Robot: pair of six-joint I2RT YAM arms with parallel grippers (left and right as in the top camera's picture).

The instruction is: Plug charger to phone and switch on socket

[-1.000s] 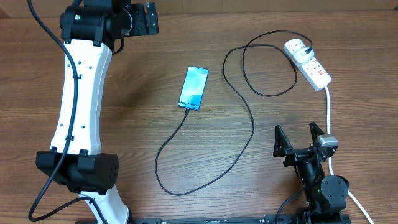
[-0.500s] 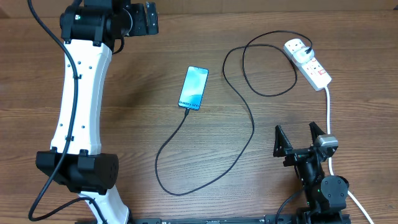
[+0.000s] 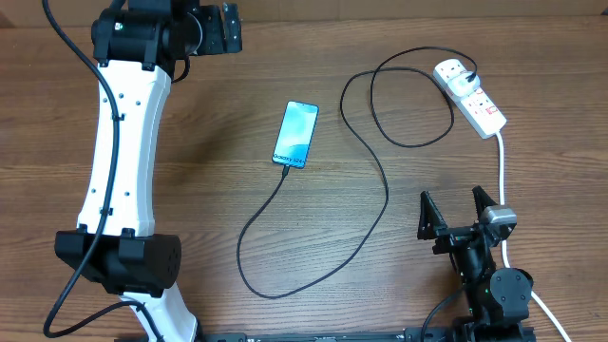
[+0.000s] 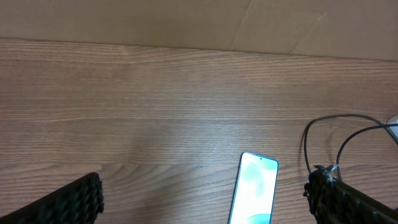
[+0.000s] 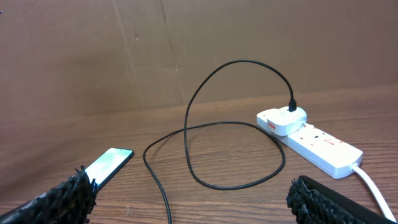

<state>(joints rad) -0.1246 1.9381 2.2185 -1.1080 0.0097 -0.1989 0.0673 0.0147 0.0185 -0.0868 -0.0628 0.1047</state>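
Observation:
The phone (image 3: 295, 134) lies face up mid-table, its teal screen lit. The charger (image 3: 385, 190), a thin black cable, meets the phone's near end, loops across the wood and rises to a white plug (image 3: 472, 74) set in the socket (image 3: 478, 101), a white strip at the far right. My left gripper (image 3: 221, 28) hangs open at the far left, well away from the phone (image 4: 255, 190). My right gripper (image 3: 456, 211) stands open near the front edge, short of the socket (image 5: 317, 140), with the cable (image 5: 186, 124) and phone (image 5: 109, 163) ahead. Both grippers, left (image 4: 205, 186) and right (image 5: 193, 190), hold nothing.
The socket's thick white cord (image 3: 503, 171) runs down the right side, past my right arm's base. A brown cardboard wall (image 5: 186, 43) backs the table. The left arm's white link (image 3: 123, 142) spans the table's left side.

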